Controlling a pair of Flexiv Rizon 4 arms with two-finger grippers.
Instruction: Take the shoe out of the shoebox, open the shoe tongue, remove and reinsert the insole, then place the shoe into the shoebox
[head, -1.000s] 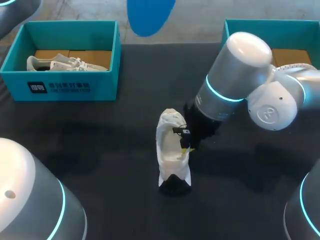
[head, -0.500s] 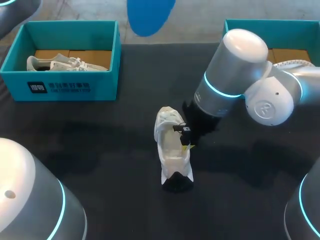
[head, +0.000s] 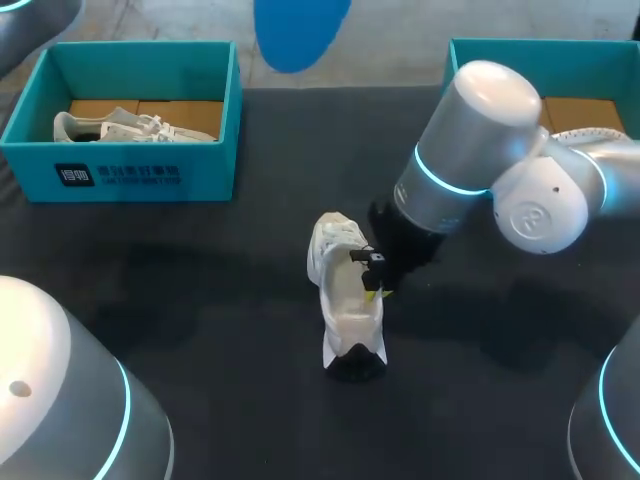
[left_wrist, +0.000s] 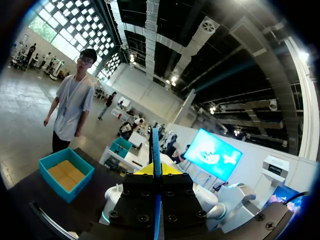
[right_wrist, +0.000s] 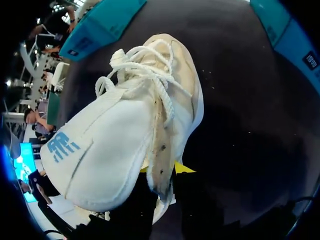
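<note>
shoe (head: 345, 295): white, opening up, on the tabletop (head: 200, 300) | right fingers (head: 376, 292): clamped on the shoe's side wall | left fingers (left_wrist: 142, 171): pinching blue insole (head: 300, 30), held aloft beyond the shoe | shoebox (head: 205, 170): far-left of the shoe

Black table (head: 200, 300), matte surface, faint pale specks, soft blurred shadows, even light

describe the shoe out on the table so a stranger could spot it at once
On the dark table, look to the middle. The white shoe sits there on the bare tabletop, held by the right gripper; the other shoe lies inside the teal shoebox at far left.
</note>
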